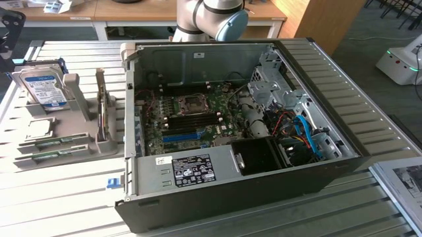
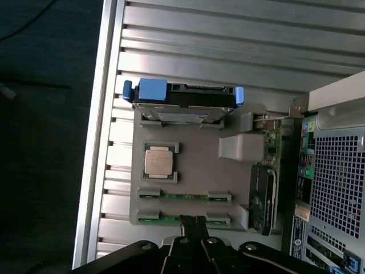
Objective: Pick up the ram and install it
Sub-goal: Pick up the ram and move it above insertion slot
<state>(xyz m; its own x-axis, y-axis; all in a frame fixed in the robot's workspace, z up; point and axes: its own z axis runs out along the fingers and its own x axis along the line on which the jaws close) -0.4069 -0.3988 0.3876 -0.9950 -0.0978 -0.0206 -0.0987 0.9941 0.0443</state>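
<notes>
Two ram sticks lie side by side in the slots of a grey holder tray [image 2: 199,165]: one ram stick [image 2: 183,196] and a second ram stick [image 2: 165,219] beside it. In the exterior view the same sticks [image 1: 54,143] [image 1: 50,156] sit at the front of the tray, on that view's left. My gripper [image 2: 193,221] hangs high above the tray. Its dark fingers are shut together with nothing between them, and their tips line up over the nearer stick. The open PC case holds the green motherboard [image 1: 191,118].
The tray also carries a hard drive with blue rails [image 2: 182,94], a CPU chip [image 2: 159,162] and an upright expansion card [image 2: 263,197]. The case wall [image 1: 231,197] stands right beside the tray. My arm [image 1: 211,19] rises behind the case. The slatted metal table [image 1: 59,197] ends near the tray.
</notes>
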